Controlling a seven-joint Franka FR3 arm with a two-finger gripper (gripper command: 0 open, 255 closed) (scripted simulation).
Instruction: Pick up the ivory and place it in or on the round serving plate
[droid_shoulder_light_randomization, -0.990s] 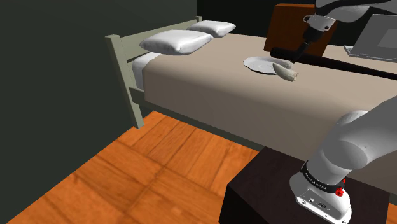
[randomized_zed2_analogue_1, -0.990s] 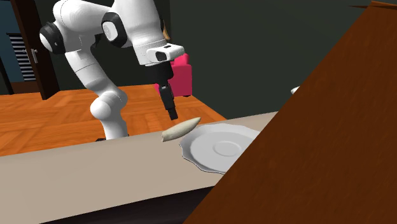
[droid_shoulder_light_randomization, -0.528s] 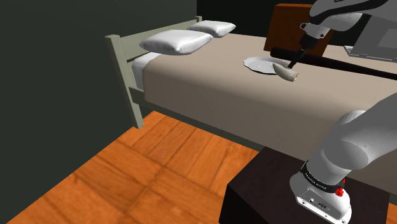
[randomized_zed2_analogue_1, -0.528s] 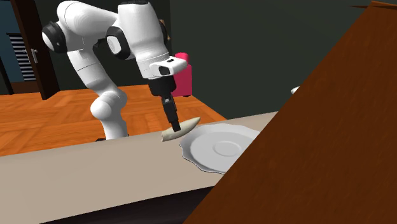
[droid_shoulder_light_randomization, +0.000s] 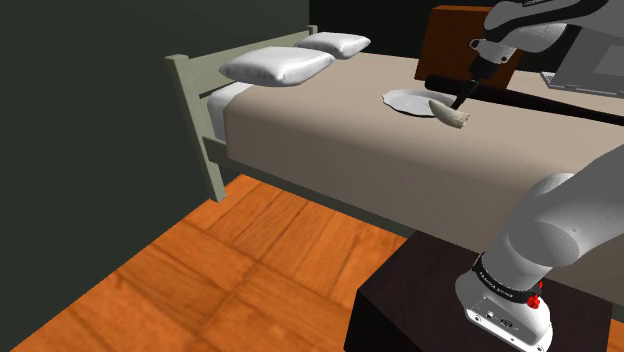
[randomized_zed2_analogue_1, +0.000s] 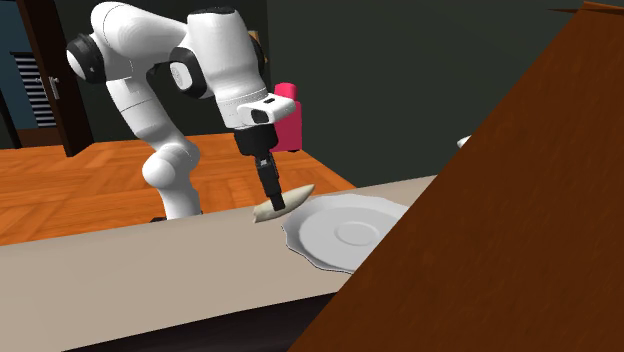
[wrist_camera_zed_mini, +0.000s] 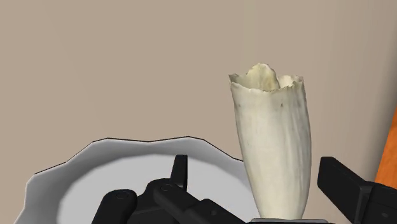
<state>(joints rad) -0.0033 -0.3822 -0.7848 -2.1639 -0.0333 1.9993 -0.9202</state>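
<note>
see black gripper (randomized_zed2_analogue_1: 273, 203) low at the beige bed cover (droid_shoulder_light_randomization: 330, 140), fingers spread apart either side of the ivory tusk (wrist_camera_zed_mini: 275, 146). no squeeze on it, sliver of gap at one finger (wrist_camera_zed_mini: 343, 184), nothing held. find tusk lying flat on the cover just beside the wavy-rimmed white plate (randomized_zed2_analogue_1: 350, 232), pointed end toward the rim, jagged broad end away from it. can't tell if touching the rim. note two white pillows (droid_shoulder_light_randomization: 275, 66) at the headboard end, wooden floor (droid_shoulder_light_randomization: 200, 270) below, pink object (randomized_zed2_analogue_1: 288, 120) behind the arm in the second exterior view.
</note>
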